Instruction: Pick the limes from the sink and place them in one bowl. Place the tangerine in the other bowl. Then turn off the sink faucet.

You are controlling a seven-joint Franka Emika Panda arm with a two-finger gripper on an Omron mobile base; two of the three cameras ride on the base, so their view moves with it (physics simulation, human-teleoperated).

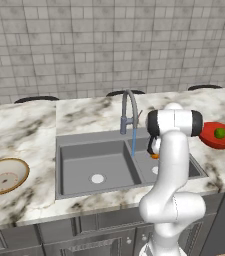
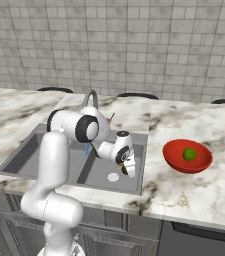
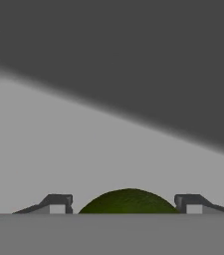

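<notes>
Scanning left to right, in lines:
Tan bowl (image 1: pixel 5 176): sat on the marble counter (image 1: pixel 24 130) well to the left of the sink, its pale inside with reddish ring marks facing up.
Sink (image 1: pixel 79 150): grey double basin set into the counter; the left basin held a round white drain (image 1: pixel 98 178) and no fruit.
Faucet (image 1: pixel 128 112): stood behind the divider between the basins, with a thin bluish stream (image 1: pixel 133 142) falling from the spout (water on).
Arm: reached down into the right basin, hiding much of it in the left base view.
Tangerine (image 1: pixel 155 156): a sliver of orange showed just beside the arm's wrist, in the right basin.
Gripper (image 3: pixel 123 204): low in the right basin; in the hand view its two dark fingertips (image 3: pixel 58 203) stood on either side of the darker lime, close to its flanks. Whether the pads pressed on it, I could not tell.
Darker lime (image 3: pixel 128 201): between the fingertips, in the right basin near its drain (image 2: pixel 113 176).
Red bowl (image 2: pixel 171 155): on the counter to the right of the sink, apart from it.
Lighter lime (image 2: pixel 189 154): lay inside the red bowl.
</notes>
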